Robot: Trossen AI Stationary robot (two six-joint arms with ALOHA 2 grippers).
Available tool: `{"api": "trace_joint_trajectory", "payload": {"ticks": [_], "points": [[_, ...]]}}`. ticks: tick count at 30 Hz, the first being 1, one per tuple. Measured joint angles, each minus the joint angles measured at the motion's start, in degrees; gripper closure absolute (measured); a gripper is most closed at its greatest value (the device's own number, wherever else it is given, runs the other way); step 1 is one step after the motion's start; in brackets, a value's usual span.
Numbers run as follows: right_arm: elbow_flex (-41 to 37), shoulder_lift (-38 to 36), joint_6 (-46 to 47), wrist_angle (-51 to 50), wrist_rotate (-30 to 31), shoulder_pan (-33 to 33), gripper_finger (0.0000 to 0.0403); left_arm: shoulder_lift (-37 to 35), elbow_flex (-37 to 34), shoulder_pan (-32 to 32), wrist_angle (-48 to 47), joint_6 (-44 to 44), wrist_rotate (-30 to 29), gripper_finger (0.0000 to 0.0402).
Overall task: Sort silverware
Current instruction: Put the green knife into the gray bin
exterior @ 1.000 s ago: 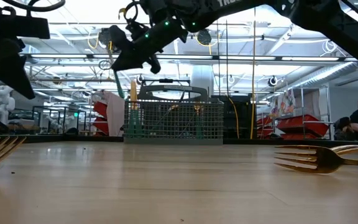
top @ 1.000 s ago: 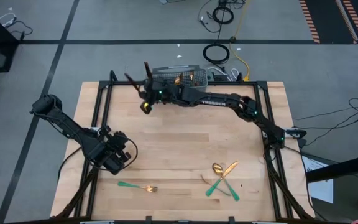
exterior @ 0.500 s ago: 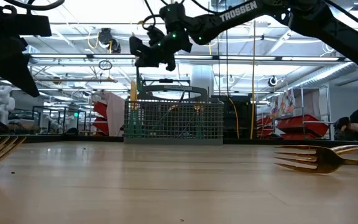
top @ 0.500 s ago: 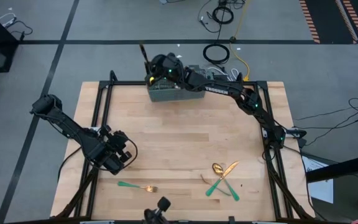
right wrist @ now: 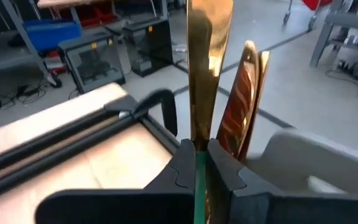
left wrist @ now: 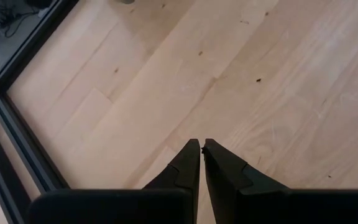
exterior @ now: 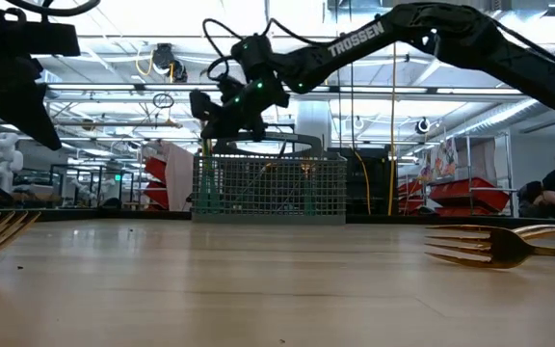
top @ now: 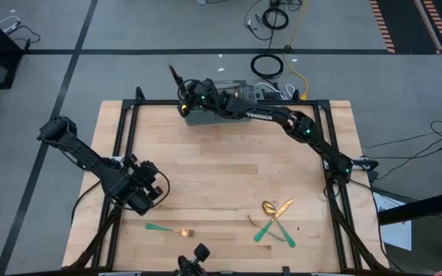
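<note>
Gold-bladed, teal-handled, the knife (right wrist: 209, 68) stands clamped in my right tool (right wrist: 199, 163) over the mesh caddy (top: 213, 115) (far counter edge); my left tool (left wrist: 201, 152) waits closed, empty.

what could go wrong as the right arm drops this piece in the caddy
The right gripper pinches a knife only at its thin handle, so it may swing or slip. It hangs at the caddy edge and could miss, or snag the pieces already inside.
</note>
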Motion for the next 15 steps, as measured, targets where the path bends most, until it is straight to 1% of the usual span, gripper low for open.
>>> {"api": "trace_joint_trajectory", "payload": {"ticks": [5,12,15], "points": [[0.1,-0.3,-0.1,0.0,0.4,0.1,0.0385,0.0,0.0,0.0,0.0,0.0,-0.1,0.0369],[0.1,-0.3,1.4,-1.4,0.4,0.2,0.0327,0.0,0.0,0.0,0.1,0.0,-0.3,0.0369],[0.1,-0.3,1.3,-2.0,0.3,0.4,0.0309,0.0,0.0,0.0,0.2,0.0,-0.2,0.0369]]}}
